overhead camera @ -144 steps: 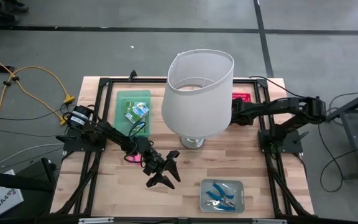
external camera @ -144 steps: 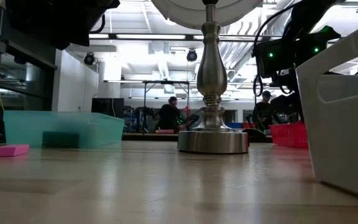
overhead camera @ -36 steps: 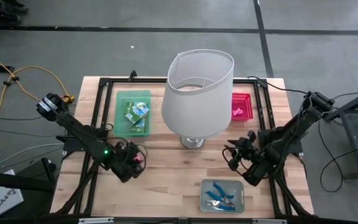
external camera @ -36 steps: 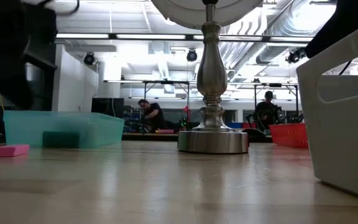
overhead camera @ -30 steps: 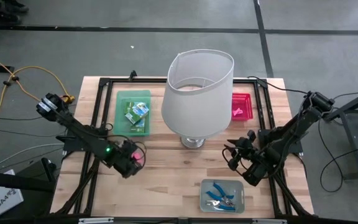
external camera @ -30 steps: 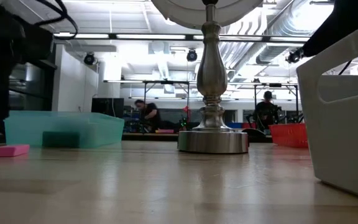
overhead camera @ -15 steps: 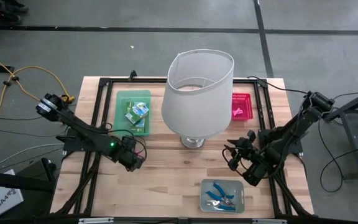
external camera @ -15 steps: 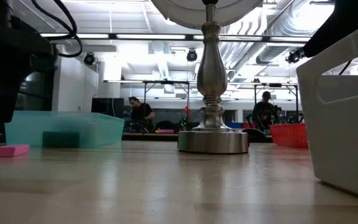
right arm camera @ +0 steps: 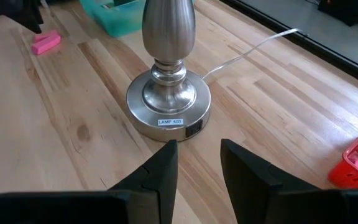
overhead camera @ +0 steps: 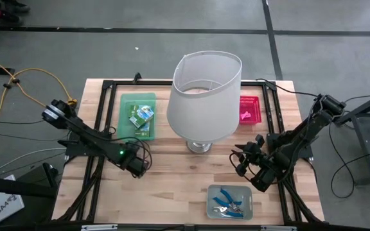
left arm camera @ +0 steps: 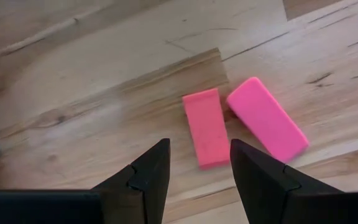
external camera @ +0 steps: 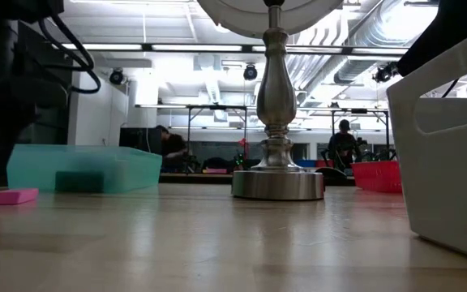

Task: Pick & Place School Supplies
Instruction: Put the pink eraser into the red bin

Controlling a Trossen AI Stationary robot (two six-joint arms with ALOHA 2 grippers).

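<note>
Two pink erasers lie flat side by side on the wooden table, near its left side. In the low view one eraser shows in front of the green tray. My left gripper hangs open right above them, pointing down and touching neither; in the high view my left gripper hides them. My right gripper waits open at the table's right, slanting down toward the lamp base, with nothing between its fingers. Small printed boxes lie in the green tray. Blue-handled pliers lie in the clear tray.
The tall lamp with its big white shade stands at the table's middle. The green tray sits at the far left, the red tray at the far right, and the clear tray at the near right. People move in the room behind.
My left gripper has sunk a little toward the pink erasers, shifted toward the table's left and rolled about its own axis. It now covers the erasers in the high view. Its fingers have stayed open.
</note>
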